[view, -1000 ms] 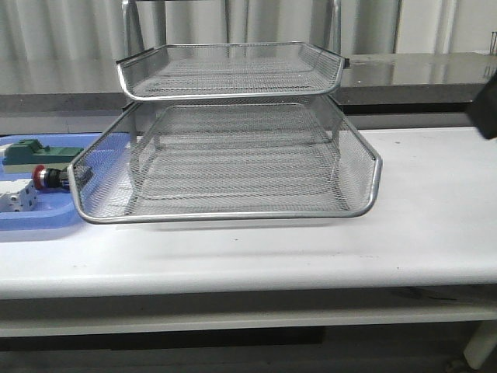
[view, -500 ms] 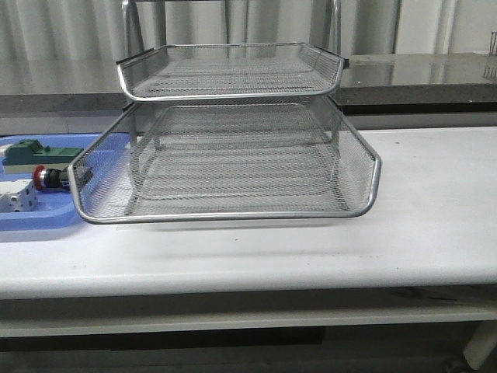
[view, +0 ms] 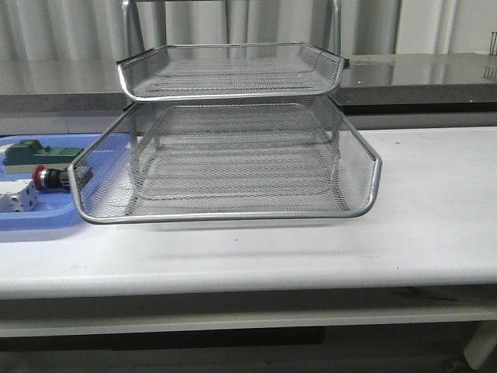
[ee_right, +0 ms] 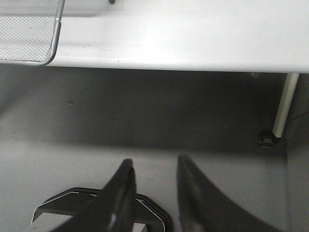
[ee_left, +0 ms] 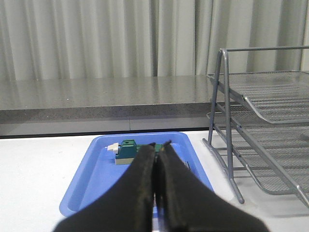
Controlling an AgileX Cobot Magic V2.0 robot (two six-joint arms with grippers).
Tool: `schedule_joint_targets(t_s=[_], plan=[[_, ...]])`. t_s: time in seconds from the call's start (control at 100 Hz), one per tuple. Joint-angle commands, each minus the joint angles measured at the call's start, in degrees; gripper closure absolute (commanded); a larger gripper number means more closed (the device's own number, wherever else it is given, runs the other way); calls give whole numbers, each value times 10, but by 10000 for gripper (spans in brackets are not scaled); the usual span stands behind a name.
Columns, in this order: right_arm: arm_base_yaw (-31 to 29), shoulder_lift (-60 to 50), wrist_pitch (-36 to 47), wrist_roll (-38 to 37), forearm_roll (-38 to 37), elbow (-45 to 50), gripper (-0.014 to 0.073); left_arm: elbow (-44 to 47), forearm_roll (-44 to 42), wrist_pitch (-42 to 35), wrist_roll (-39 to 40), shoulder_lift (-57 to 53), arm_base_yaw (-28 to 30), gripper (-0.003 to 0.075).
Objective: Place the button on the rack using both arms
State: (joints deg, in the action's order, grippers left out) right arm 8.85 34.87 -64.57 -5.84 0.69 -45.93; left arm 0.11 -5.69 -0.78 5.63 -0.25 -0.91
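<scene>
The button [view: 43, 177], with its red cap, lies on its side in the blue tray [view: 31, 220] at the far left, just beside the rack's lower basket. The silver wire-mesh rack [view: 225, 159] stands mid-table, and its side frame [ee_left: 231, 145] shows in the left wrist view. My left gripper [ee_left: 159, 144] is shut with nothing in it and is held level in front of the blue tray [ee_left: 91, 179], hiding the button there. My right gripper [ee_right: 154, 162] is open and empty, off the table's front edge and over the floor. Neither arm shows in the front view.
A green block [view: 35, 151] and a white boxy part [view: 17, 200] share the blue tray; the green block [ee_left: 126, 151] lies ahead of my left fingers. The white table [view: 435, 217] stretches right of the rack. Below the table edge [ee_right: 193, 53] are a table leg [ee_right: 285, 106] and a black base [ee_right: 72, 205].
A dark part of the right arm at the front view's right edge earlier has left that view. The rack, tray and button have not moved.
</scene>
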Motion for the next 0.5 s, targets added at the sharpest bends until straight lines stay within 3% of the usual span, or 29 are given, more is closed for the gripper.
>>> schedule_joint_targets(t_s=[0.0,0.12,0.49], plan=[[0,1,25,-3,-7,-20,532,26,0,-45,5,-20,0,741],[0,1,24,-3,-7,-20,667,26,0,-45,5,-20,0,741],[0,1,21,-3,-7,-20,661,26,0,-45,5,-20,0,741]])
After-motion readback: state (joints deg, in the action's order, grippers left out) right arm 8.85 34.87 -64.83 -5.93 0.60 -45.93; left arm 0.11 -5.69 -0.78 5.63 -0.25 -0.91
